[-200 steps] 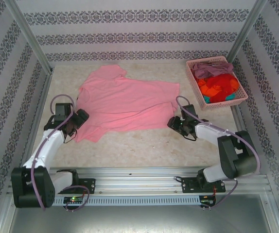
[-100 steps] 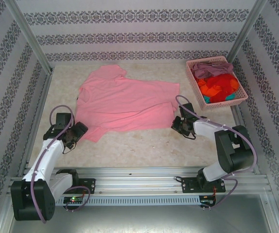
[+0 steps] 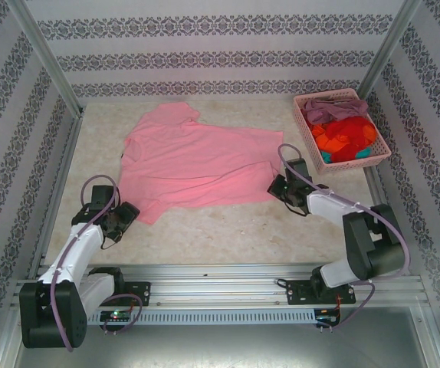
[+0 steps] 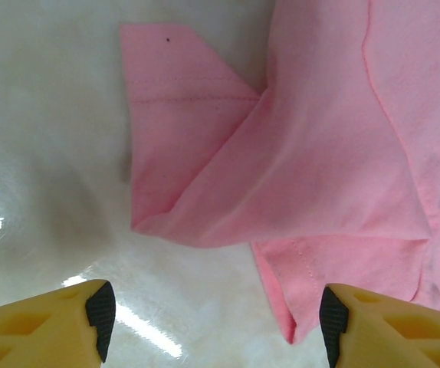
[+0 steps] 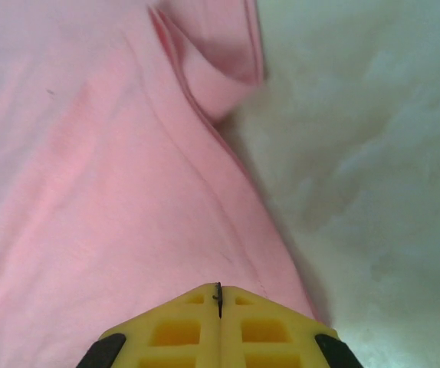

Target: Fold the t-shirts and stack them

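Right gripper (image 5: 218, 295) pinched flat on soft pink t-shirt (image 3: 197, 161) hem, toward table (image 3: 228, 230) right edge; left gripper (image 4: 216, 322) wide over creased triangular fold.

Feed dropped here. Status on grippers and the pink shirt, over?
Left gripper open, just short of pink t-shirt. Right gripper shut on its right edge. Shirt spread out, not yet folded. Nothing in the way.

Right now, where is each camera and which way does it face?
Top external: above, behind the arms, facing down on light pink t-shirt and pink basket; both arms, left hand, right hand show.
Left wrist: on the left arm, facing down at the shirt's folded corner; parted fingers show.
Right wrist: on the right arm, facing the shirt's edge; shut fingers show.
All share the shirt.
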`<state>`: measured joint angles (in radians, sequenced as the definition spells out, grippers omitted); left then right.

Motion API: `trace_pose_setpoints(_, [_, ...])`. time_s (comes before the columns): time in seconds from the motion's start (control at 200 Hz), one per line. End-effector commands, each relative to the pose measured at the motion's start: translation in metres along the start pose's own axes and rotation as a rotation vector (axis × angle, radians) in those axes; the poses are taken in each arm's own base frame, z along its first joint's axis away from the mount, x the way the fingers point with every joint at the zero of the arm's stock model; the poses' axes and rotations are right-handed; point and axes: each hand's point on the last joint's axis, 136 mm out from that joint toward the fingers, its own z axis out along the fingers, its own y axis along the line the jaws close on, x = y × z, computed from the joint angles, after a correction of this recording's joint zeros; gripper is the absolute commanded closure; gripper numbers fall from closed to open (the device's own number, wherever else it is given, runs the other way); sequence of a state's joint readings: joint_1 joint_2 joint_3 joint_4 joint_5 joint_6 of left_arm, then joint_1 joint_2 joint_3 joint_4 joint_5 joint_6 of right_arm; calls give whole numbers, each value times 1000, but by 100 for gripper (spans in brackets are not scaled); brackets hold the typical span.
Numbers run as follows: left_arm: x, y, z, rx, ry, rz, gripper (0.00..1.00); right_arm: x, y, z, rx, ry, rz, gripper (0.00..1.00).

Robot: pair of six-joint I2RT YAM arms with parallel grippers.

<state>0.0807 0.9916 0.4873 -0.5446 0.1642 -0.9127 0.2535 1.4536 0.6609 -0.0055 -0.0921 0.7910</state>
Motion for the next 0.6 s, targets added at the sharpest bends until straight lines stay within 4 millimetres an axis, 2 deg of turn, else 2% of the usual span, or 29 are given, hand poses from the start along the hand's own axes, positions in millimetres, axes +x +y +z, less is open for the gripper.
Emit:
trace_pose_setpoints(0.0, [-4, -5, 5, 30, -11, -41, 30, -9, 4, -9, -12, -73, 1, 100])
trace_pose_setpoints(0.135, [-4, -5, 12, 33, -7, -54, 31, -10, -8, -16, 32, -104, 33, 99])
trace_pose_setpoints(0.2, [-3, -6, 15, 37, -1, -57, 31, -7, -12, -15, 53, -89, 45, 65])
trace_pose_setpoints(0.255, [-3, -7, 17, 39, 3, -58, 32, -3, -14, -11, 64, -57, 40, 55])
trace_pose_setpoints(0.47, [-6, -12, 18, 51, 5, -48, 32, 13, -15, 11, 81, 49, 10, 55])
trace_pose_setpoints(0.595, [-6, -12, 18, 48, 3, -45, 32, 19, -10, 21, 75, 92, -5, 60])
